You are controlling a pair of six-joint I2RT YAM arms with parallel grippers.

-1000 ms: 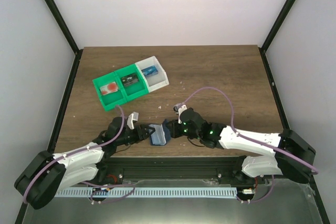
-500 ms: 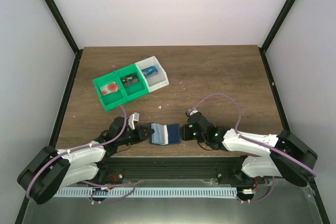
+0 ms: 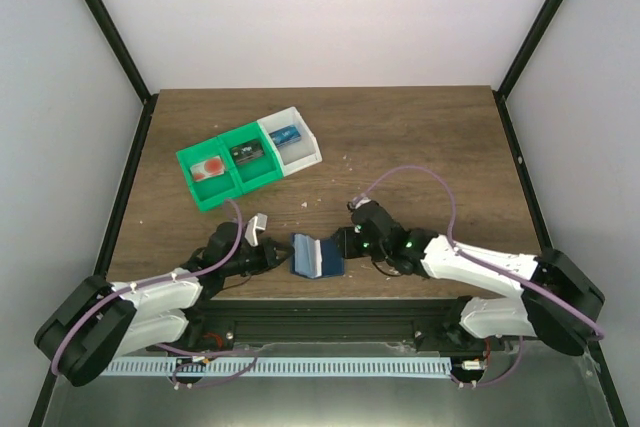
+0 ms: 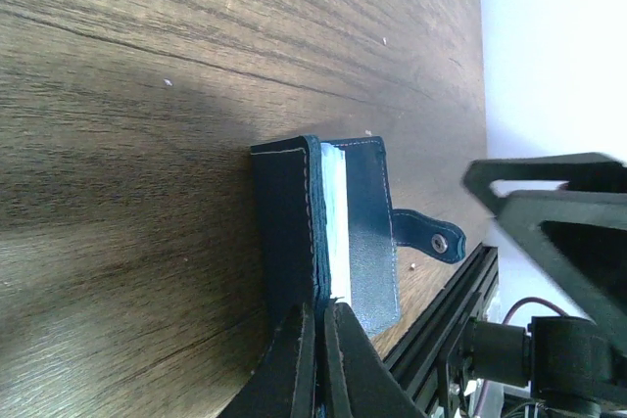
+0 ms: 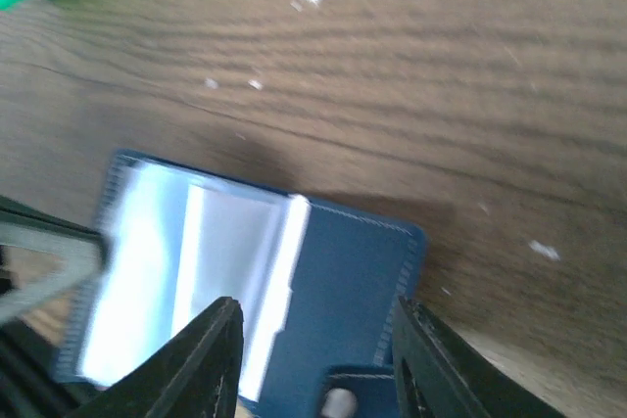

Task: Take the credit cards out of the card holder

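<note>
Pinching the card holder [image 4: 286,212] with my left gripper [image 4: 315,315]: fingers pressed together on the edge of its left flap. Holder sits by the near edge of the tabletop [image 3: 420,137], about mid-width, folded partly open like a book. Outside is dark navy with a leather-like grain and pale stitching along the rim. Inside shows paler, glossy sleeves. 1 small strap tab [image 4: 428,238] with a round metal snap sticks off the right flap. My right gripper [image 5: 315,308] hangs just over that right flap, its 2 black fingers [image 5: 201,369] spread, gripping nothing. Tabletop is dark wood grain with white specks. Green and white plastic trays [image 3: 240,162] sit toward the far-left corner, well apart.
</note>
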